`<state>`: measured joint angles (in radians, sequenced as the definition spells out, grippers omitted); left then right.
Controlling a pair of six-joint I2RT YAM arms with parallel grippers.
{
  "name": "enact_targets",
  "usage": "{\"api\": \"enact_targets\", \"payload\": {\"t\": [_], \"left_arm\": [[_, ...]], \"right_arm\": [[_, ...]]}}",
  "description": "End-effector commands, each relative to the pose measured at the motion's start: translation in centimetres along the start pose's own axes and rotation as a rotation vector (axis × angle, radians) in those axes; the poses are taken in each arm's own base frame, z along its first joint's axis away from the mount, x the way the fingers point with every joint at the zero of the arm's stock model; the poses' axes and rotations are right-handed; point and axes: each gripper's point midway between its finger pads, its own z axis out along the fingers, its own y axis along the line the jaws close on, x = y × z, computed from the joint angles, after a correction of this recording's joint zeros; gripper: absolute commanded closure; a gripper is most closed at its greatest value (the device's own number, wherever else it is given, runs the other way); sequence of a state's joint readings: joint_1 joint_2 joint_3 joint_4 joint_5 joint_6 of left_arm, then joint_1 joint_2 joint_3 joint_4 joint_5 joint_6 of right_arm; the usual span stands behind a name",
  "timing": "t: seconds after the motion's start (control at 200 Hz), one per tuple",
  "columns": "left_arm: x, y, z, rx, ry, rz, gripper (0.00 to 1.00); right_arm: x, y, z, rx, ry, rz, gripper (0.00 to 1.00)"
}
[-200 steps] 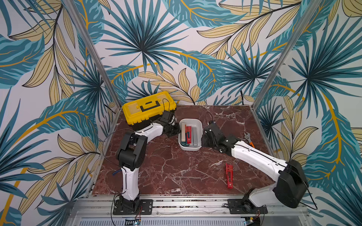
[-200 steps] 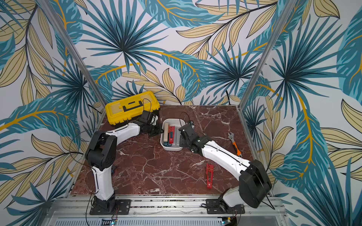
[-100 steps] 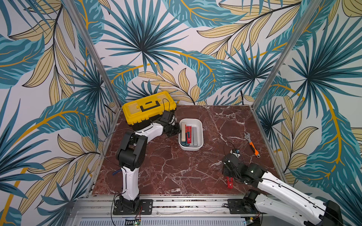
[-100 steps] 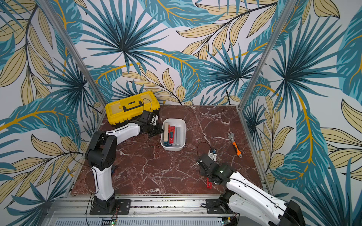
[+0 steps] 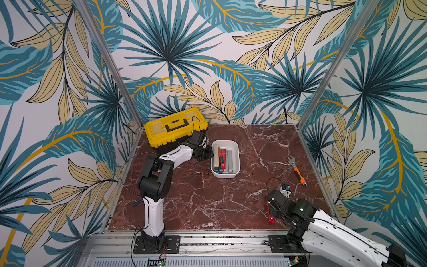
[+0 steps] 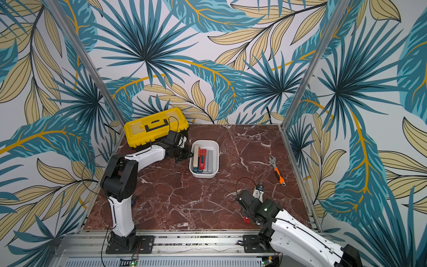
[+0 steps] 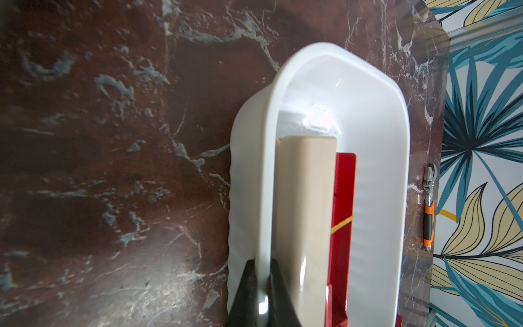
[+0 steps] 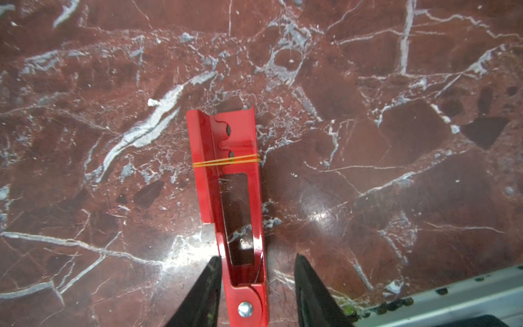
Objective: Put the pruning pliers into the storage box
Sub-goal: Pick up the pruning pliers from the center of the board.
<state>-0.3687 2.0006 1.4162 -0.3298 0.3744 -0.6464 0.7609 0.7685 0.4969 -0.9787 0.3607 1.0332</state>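
Stowed pliers (image 5: 222, 159) lie side by side in the box (image 5: 225, 175). One red pliers (image 8: 208, 170) remains on the table (image 5: 208, 203), well apart from the box. Right gripper (image 8: 257, 257) straddles it, jaws open. Left gripper (image 7: 261, 262) pinches the box rim. Judged nearly complete.

The dark red marble table (image 5: 208, 203) carries four things. The white storage box (image 5: 225, 175) sits toward the back. A yellow-lidded toolbox (image 5: 175, 126) stands just beside it at the back-left. An orange-handled wrench (image 5: 297, 170) lies well right of the storage box. One red pruning pliers (image 5: 269, 216) lies well apart toward the front-right.
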Motion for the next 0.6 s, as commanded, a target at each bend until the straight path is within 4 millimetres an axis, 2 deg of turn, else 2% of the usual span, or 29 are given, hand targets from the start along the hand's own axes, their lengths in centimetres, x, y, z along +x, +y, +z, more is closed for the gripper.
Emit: {"api": "enact_targets", "payload": {"t": [0.0,0.2,0.516,0.591], "left_arm": [[-2.7,-3.8,-2.6,0.103,-0.092,0.049,1.00],[-2.7,-3.9,-2.4,0.109,-0.089,0.049,1.00],[-2.8,-3.9,-2.4,0.109,-0.089,0.053,1.00],[-2.9,-3.9,-2.3,0.112,-0.088,0.052,1.00]], "right_arm": [[1.1,0.6,0.0,-0.007,0.075,0.009,0.55],[1.3,2.1,0.7,-0.025,0.093,-0.001,0.54],[1.7,0.4,0.2,0.090,0.118,0.032,0.53],[2.0,0.7,0.3,0.086,0.140,0.029,0.52]]}}
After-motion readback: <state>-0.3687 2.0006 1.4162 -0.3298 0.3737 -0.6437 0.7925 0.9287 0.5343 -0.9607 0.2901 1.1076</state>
